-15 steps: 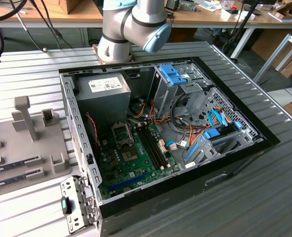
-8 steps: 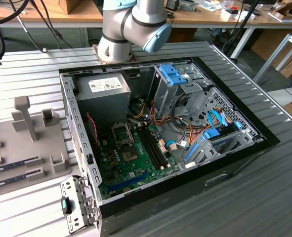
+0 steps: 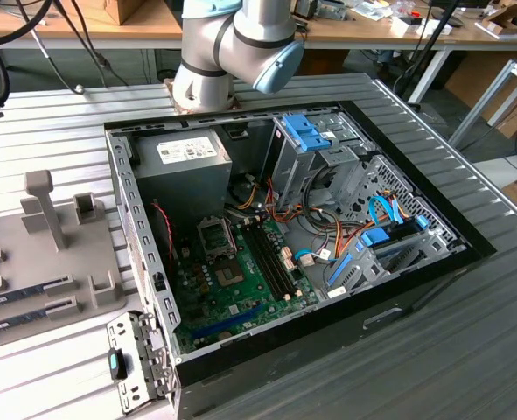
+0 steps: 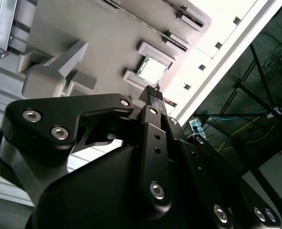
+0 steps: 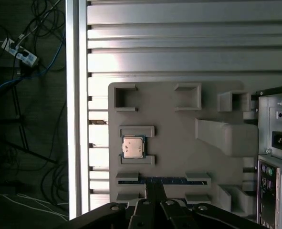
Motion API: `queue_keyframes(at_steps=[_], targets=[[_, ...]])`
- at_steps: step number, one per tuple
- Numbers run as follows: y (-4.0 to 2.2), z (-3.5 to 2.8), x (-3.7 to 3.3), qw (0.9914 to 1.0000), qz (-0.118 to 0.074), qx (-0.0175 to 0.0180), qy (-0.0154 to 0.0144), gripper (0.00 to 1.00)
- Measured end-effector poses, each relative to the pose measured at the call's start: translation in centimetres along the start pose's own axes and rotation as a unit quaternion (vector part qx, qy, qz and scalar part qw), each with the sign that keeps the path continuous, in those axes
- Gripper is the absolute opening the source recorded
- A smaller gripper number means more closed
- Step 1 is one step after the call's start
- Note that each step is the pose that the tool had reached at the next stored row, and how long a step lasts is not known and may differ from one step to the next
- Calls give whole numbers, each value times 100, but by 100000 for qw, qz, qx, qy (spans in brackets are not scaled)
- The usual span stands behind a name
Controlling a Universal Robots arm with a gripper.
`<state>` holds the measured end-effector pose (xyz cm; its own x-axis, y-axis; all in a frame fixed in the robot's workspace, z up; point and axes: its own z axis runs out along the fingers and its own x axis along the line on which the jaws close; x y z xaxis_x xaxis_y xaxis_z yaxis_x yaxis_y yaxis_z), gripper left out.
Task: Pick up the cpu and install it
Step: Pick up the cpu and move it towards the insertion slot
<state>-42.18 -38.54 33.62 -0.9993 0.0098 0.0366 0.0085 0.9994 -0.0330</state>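
Note:
The cpu, a small square chip with a silver-grey top, lies flat between two grey brackets on the grey fixture plate; it shows in both wrist views. My black gripper hangs above the plate, fingers together with nothing between them, over the slot row beside the cpu and a short way from it. Seen from the second wrist view, the gripper has its tip pointing toward the chip. In the exterior view, the black socket frame sits on the green motherboard inside the open case.
The open computer case holds a power supply, a drive cage and cables. Memory sticks lie in fixture slots. A tall grey post rises from the plate. The table's edge drops to floor cables.

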Motion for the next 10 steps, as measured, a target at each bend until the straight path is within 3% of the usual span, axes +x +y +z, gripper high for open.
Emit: queue_keyframes(at_steps=[10], targets=[[1, 34, -1, 100000, 0, -3, 1, 11]])
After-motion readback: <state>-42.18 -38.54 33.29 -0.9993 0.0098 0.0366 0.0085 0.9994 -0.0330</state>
